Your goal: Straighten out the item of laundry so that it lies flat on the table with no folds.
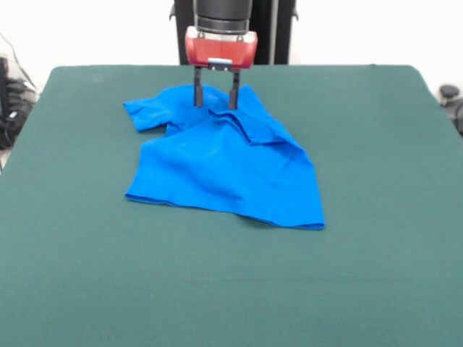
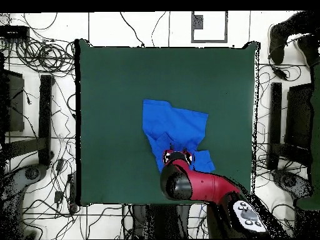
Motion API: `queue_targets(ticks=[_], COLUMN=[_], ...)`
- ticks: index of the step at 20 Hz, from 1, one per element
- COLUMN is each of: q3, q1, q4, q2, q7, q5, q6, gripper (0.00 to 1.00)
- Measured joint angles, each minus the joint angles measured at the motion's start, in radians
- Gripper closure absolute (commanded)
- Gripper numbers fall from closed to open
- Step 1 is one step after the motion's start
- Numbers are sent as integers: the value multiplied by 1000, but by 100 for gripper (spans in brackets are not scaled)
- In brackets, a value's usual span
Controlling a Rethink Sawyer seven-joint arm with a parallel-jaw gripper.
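Here the pincer (image 1: 215, 97) hangs straight down from the red wrist, its two dark fingers (image 1: 197, 90) parted, with a clear gap between them. Both tips are at the top part of the shirt (image 1: 224, 163); I cannot tell whether they press it, only touch it or stay just clear of it. In the front view the shirt spreads from under the pincer toward the camera: one short sleeve sticks out left of the fingers, a doubled fold runs just below and right of them, and the hem lies farthest from them, slightly curled at its right corner. The shirt rests on the table (image 1: 376, 275), near its middle. In the overhead view the arm (image 2: 200, 185) covers the shirt's nearest part
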State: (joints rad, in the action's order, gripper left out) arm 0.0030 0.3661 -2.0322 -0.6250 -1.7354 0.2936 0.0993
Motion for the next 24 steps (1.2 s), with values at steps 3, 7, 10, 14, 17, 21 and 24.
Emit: queue_targets(ticks=[3, 7, 10, 14, 17, 21, 24], q3=[0, 0, 0, 0, 0, 0, 0], q1=[-1, -4, -5, -5, -5, -5, -5], q4=[0, 1, 1, 1, 1, 1, 2], q2=[14, 36, 44, 59, 61, 61, 61], q7=[0, 0, 0, 0, 0, 0, 0], q5=[0, 0, 2, 5, 8, 18, 22], q6=[0, 0, 0, 0, 0, 0, 0], gripper=[0, 0, 0, 0, 0, 100, 100])
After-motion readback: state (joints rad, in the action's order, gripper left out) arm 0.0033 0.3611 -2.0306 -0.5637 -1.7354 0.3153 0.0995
